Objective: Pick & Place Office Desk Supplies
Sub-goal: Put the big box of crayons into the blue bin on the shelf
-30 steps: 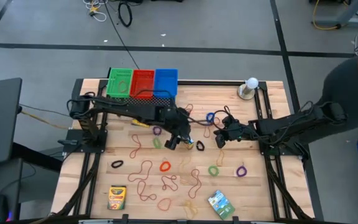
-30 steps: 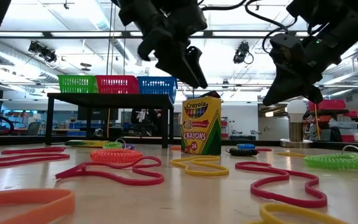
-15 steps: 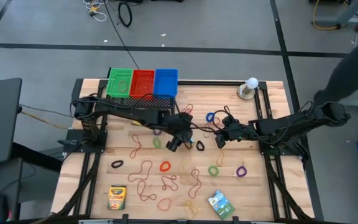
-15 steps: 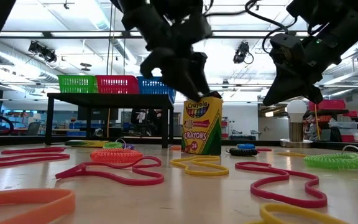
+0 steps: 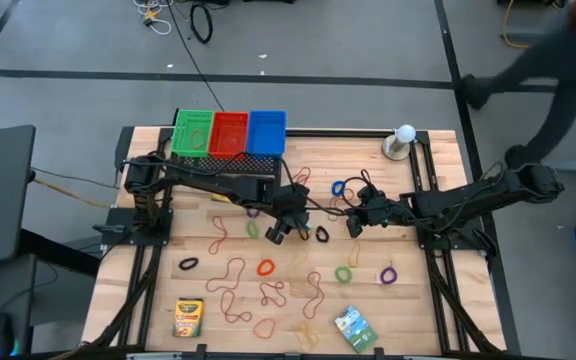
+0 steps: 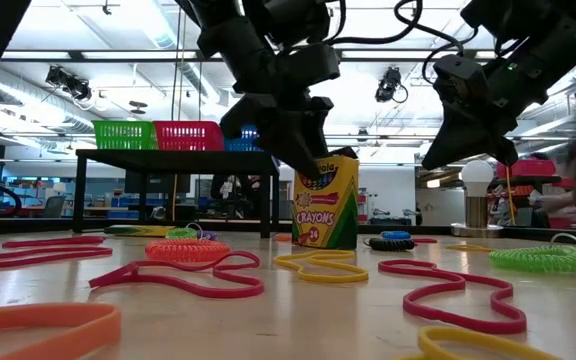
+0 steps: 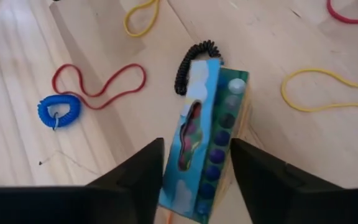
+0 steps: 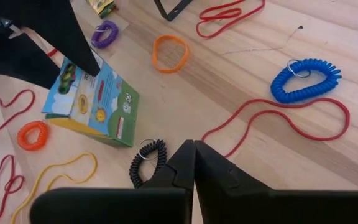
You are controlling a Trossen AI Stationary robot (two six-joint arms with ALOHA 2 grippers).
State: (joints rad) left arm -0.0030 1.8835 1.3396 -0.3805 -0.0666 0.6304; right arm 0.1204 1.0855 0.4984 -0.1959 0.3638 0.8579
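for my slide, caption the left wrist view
Left gripper straddling an upright crayon box, black coil just beyond it.

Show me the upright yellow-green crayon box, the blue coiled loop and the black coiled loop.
upright yellow-green crayon box [image 6: 324, 208]: low view, on its printed front face.
blue coiled loop [image 8: 307, 79]: right wrist view, on the coil's lower side.
black coiled loop [image 7: 190, 64]: left wrist view, on the coil's curved middle.

Left gripper [image 6: 303, 150] straddles the upright crayon box [image 6: 325, 203]; right gripper [image 6: 463, 140] hangs nearby.

Crayon box [image 7: 205, 134] bottom cut off between left claw [image 7: 196, 171] fingers; contact unclear.
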